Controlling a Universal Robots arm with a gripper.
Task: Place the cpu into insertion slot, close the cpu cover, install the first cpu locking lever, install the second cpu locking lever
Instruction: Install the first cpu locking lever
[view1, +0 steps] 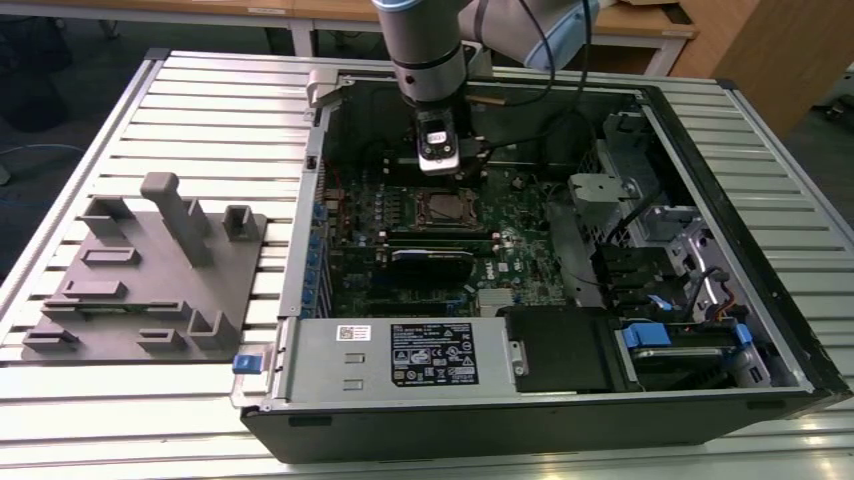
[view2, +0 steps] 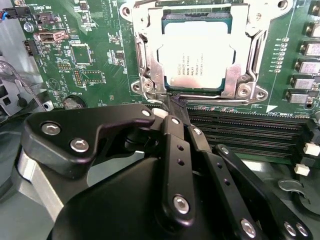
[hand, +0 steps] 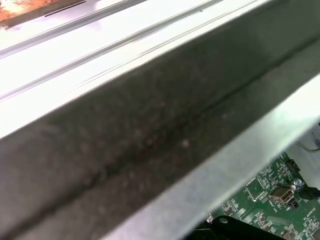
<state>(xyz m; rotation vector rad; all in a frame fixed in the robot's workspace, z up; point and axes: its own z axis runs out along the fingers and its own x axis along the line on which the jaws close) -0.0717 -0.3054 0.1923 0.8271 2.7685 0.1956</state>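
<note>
cpu (view2: 197, 55) lies flat, face up, in the insertion slot (view2: 141, 50).

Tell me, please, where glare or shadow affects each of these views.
First wrist view: the bright table slats wash out to white beside a dark case wall. Second wrist view: the cpu top glares, the gripper is dark. Exterior view: evenly lit, the motherboard shaded.

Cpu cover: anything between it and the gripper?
Nothing visible. In the second wrist view the gripper tip sits right at the edge of the cpu cover, which frames the cpu.
</note>
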